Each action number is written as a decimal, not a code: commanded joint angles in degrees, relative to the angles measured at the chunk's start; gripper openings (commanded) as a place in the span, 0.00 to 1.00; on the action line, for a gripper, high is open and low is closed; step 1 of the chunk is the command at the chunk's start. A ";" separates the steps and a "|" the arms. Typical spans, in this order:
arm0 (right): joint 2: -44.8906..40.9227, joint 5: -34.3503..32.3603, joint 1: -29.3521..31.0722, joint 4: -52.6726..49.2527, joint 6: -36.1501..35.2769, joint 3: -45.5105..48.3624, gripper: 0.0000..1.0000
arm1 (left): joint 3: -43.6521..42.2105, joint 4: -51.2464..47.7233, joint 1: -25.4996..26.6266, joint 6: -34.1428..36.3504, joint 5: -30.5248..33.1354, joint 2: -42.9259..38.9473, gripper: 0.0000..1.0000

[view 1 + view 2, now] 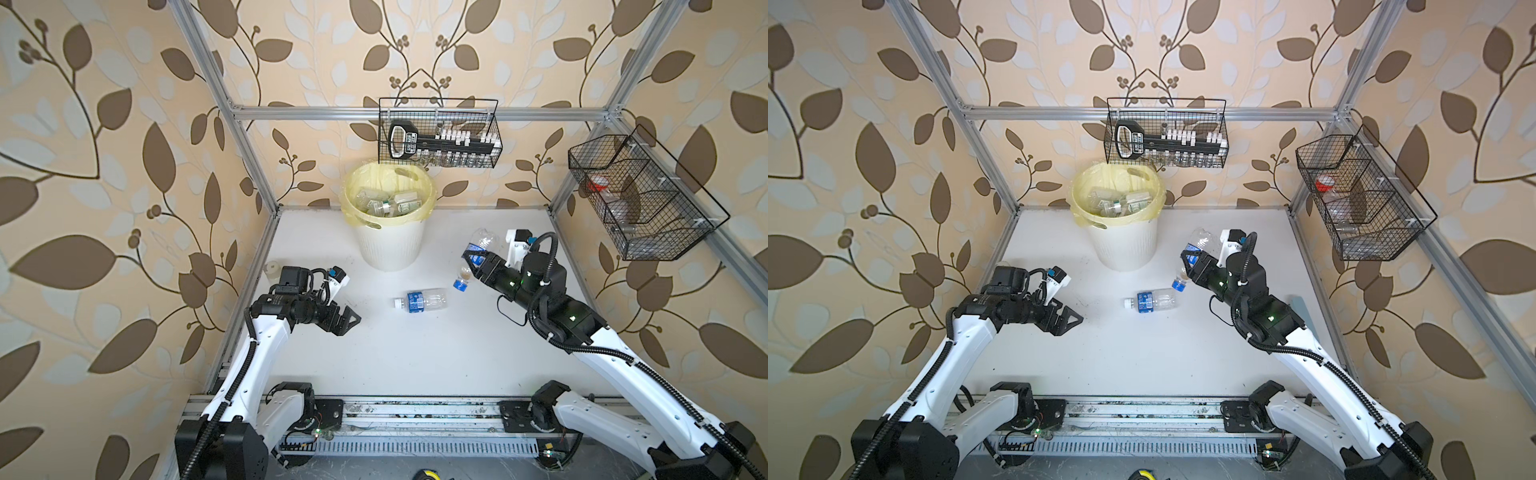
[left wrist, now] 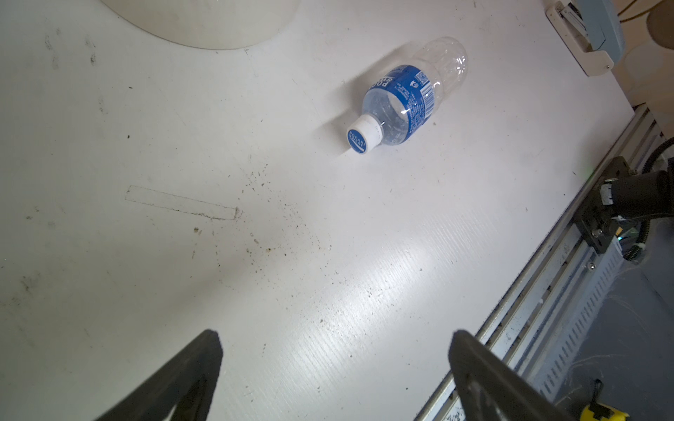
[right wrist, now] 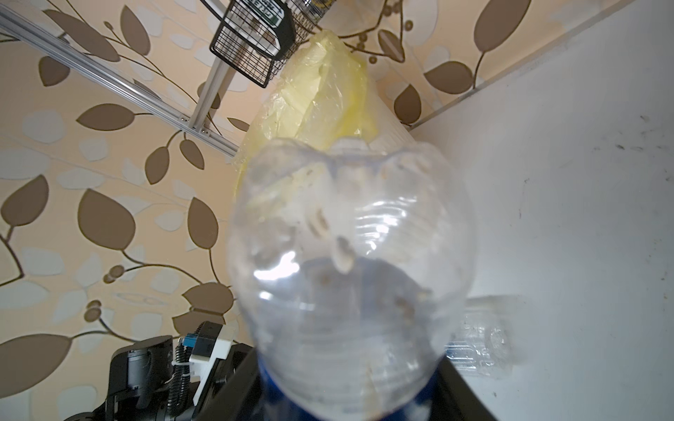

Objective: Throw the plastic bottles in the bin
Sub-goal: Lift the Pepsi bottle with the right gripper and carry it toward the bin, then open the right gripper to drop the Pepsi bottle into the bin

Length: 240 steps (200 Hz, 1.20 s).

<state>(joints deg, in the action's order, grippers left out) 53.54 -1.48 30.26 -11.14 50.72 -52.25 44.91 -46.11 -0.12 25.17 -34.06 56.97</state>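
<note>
The bin (image 1: 390, 245) (image 1: 1125, 245), cream and ribbed with a yellow liner, stands at the back of the table and holds several plastic bottles (image 1: 386, 203). My right gripper (image 1: 476, 258) (image 1: 1192, 258) is shut on a clear bottle with a blue label (image 1: 485, 239) (image 1: 1202, 239), raised to the right of the bin with its blue cap pointing down. In the right wrist view that bottle (image 3: 350, 255) fills the space between the fingers of the gripper (image 3: 350, 393). Another blue-labelled bottle (image 1: 422, 300) (image 1: 1152, 300) (image 2: 405, 98) lies mid-table. My left gripper (image 1: 347, 320) (image 1: 1069, 320) (image 2: 335, 339) hovers open and empty to its left.
Two black wire baskets hang on the frame, one above the bin (image 1: 438, 133) and one at the right (image 1: 640, 195). A small white jar (image 1: 272, 270) sits behind the left arm. The arms' rail (image 1: 415, 415) runs along the front edge.
</note>
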 commanded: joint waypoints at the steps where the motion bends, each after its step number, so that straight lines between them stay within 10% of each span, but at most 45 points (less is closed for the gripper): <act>1: -0.05 -0.28 0.19 -2.83 -1.48 -1.44 0.53 | 2.35 -0.96 -1.04 0.20 -0.79 -1.54 0.99; 68: -6.46 -3.77 1.01 -4.61 1.83 4.13 0.53 | 2.20 -0.54 -2.42 -0.12 -1.49 -1.73 0.99; 108: 5.62 -3.87 4.09 -3.21 -0.61 -7.26 0.53 | 2.63 -0.43 -2.38 -0.75 -1.01 -0.63 0.99; 167: 44.12 -3.23 4.76 -10.84 -4.02 -57.04 0.56 | 3.21 -0.64 -2.48 -1.35 -0.92 -1.51 0.99; 192: 66.91 -4.20 3.53 -27.14 -3.63 -94.76 0.98 | 2.93 -0.48 -2.69 -1.35 -0.71 -2.20 0.99; 207: 74.52 -5.09 3.32 -33.16 -3.33 -109.23 1.00 | 2.74 -0.47 -2.93 -1.31 -0.74 -2.68 0.99; 240: 58.42 -5.30 3.90 -17.50 -4.55 -79.63 1.00 | 3.95 -1.70 -3.54 -0.94 -0.92 -3.13 0.99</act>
<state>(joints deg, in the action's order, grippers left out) 124.16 -5.67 33.67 -33.61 47.44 -148.57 45.78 -46.17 -2.74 23.79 -34.06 55.11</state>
